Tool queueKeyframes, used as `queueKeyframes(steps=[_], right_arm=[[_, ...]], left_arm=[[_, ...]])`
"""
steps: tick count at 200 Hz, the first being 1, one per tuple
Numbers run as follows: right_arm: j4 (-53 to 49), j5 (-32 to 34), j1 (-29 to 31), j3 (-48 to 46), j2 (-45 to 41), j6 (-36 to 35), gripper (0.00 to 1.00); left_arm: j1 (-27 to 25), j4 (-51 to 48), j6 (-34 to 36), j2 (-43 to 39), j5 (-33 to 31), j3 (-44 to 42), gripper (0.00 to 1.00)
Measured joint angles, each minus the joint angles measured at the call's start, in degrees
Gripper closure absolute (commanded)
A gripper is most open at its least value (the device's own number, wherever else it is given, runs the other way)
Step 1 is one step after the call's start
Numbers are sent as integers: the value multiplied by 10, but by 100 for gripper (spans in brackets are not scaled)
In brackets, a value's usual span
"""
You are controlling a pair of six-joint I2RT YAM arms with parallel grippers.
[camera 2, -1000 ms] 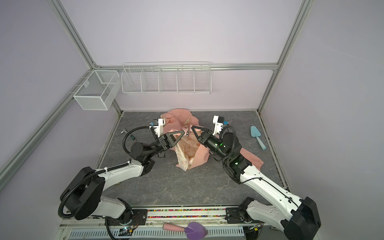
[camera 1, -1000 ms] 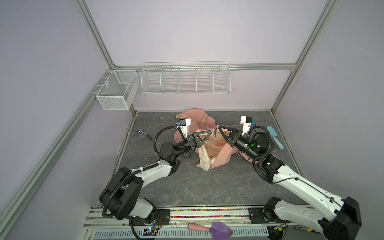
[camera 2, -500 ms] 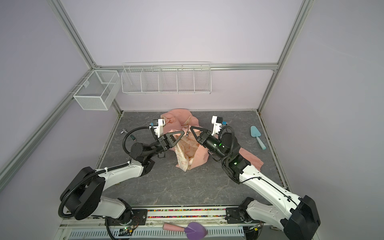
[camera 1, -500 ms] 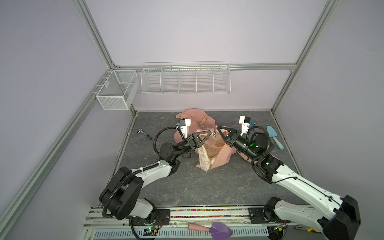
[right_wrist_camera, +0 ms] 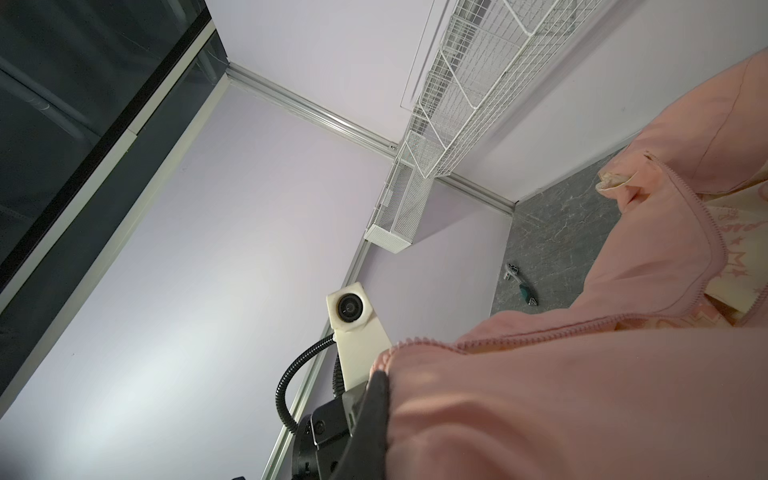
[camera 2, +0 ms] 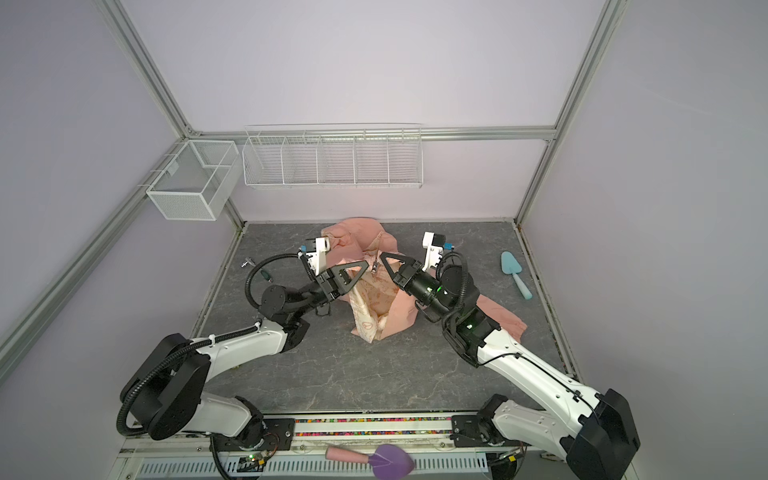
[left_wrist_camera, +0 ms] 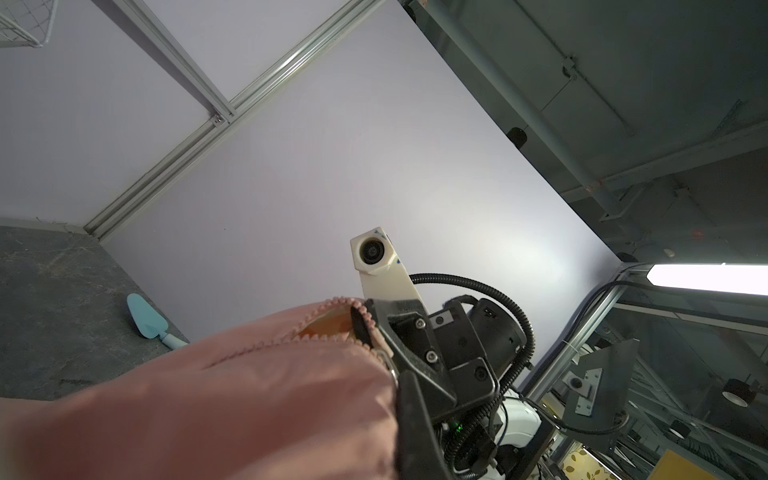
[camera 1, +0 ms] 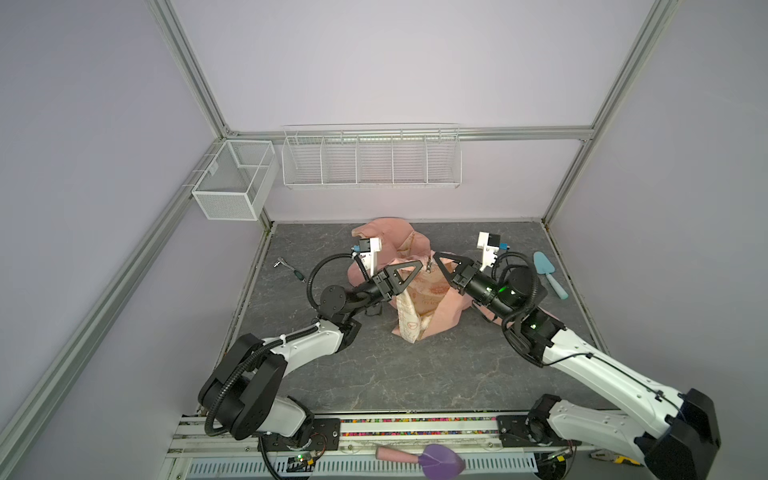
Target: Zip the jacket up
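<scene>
No readable txt anywhere rn. Jacket [right_wrist_camera: 582, 415] lining [right_wrist_camera: 739, 224] carries pink print, stars plus what looks like lettering, too blurred to read in the right wrist view. Both top views: same lining [camera 1: 411, 320] [camera 2: 365, 322] shows round pinkish marks, too small to make out. Mesh basket [camera 1: 232, 187], up on the wall left of the jacket, has a small tag [camera 1: 214, 169], nothing legible on it.
</scene>
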Motion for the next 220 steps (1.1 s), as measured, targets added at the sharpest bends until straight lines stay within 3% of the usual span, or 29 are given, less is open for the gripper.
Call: queueKeyframes(steps=[220], right_arm=[[-22, 28, 11, 0, -9, 0, 94]], left_arm=[[0, 0, 0, 0, -4, -2, 100]])
